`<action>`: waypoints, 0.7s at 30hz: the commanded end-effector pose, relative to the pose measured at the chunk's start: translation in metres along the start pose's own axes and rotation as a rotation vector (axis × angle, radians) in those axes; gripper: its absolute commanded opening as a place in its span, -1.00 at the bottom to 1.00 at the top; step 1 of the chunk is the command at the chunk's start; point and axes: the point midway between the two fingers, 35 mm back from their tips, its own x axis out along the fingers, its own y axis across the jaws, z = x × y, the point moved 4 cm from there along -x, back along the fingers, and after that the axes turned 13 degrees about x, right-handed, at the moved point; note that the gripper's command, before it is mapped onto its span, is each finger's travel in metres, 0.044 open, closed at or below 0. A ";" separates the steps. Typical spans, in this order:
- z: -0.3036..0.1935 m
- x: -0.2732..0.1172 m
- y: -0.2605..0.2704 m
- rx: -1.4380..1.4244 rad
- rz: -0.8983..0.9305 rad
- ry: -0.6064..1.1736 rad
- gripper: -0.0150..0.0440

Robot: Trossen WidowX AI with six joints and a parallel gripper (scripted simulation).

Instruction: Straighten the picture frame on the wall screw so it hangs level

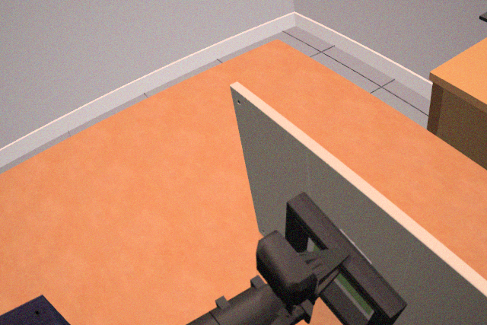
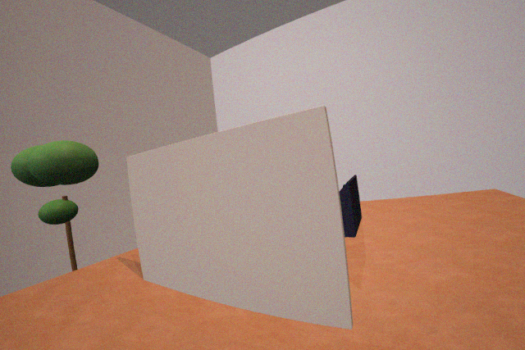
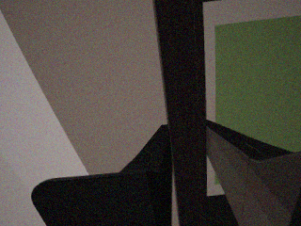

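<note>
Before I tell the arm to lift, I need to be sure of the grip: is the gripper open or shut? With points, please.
Shut on the picture frame (image 1: pixel 375 285) (image 3: pixel 185 94): the wrist view shows a finger against each side of its dark bar.

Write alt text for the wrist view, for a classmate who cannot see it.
The gripper is closed on one dark bar of the picture frame, a finger on each side. Right of the bar lie a pale border and a green panel; left of it are plain, pale surfaces.
</note>
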 end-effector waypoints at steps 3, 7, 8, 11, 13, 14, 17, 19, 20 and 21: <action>-0.002 0.000 0.002 -0.003 0.008 0.005 -0.49; -0.002 0.000 0.002 -0.003 0.008 0.005 -0.49; -0.002 0.000 0.002 -0.003 0.008 0.005 -0.49; -0.003 0.000 0.001 -0.003 0.008 0.005 -0.49; -0.003 0.000 0.001 -0.003 0.008 0.005 -0.49; -0.003 0.000 0.001 -0.003 0.008 0.005 -0.49; -0.003 0.000 0.002 -0.003 0.008 0.005 -0.49; -0.003 0.000 0.002 -0.003 0.008 0.005 -0.49; -0.003 0.000 0.001 -0.003 0.008 0.005 -0.49; -0.003 0.000 0.001 -0.003 0.008 0.005 -0.49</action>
